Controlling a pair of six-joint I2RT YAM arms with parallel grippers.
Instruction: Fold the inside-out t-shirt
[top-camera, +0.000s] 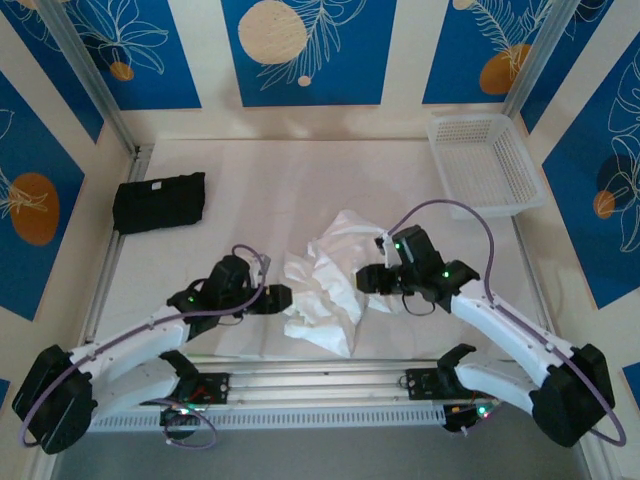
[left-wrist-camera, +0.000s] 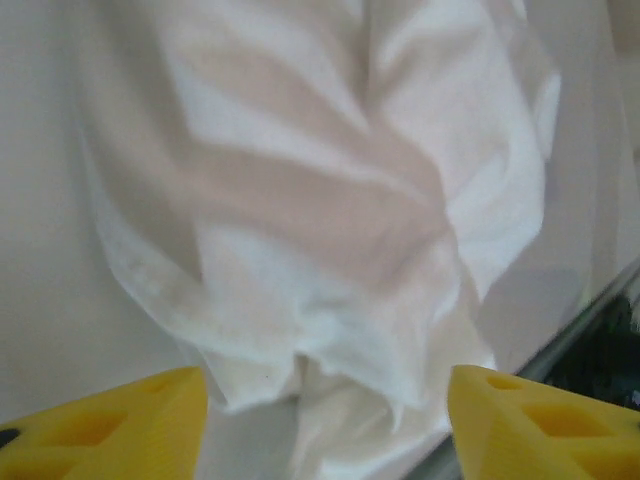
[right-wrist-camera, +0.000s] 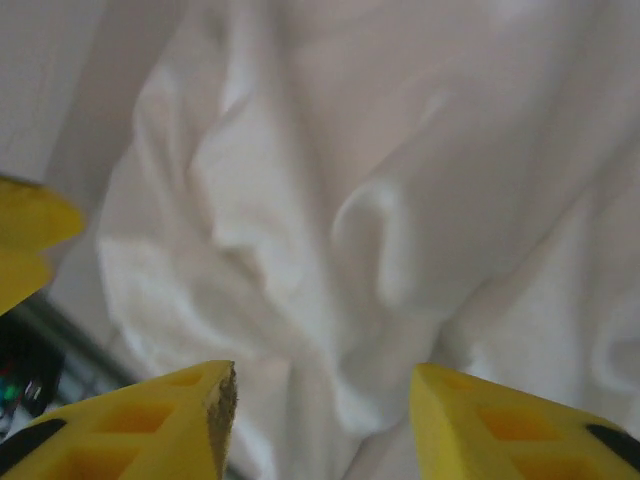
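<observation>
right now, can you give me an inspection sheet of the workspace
surface: white table, metal rail along the near edge
job's things: white t-shirt crumpled near the front, not yet folded
clutter: black garment far left; white basket far right
grippers: left pincer and right pincer both open, flanking the t-shirt
cables: purple cables, one looping over each arm
surroundings: blue patterned panels
</observation>
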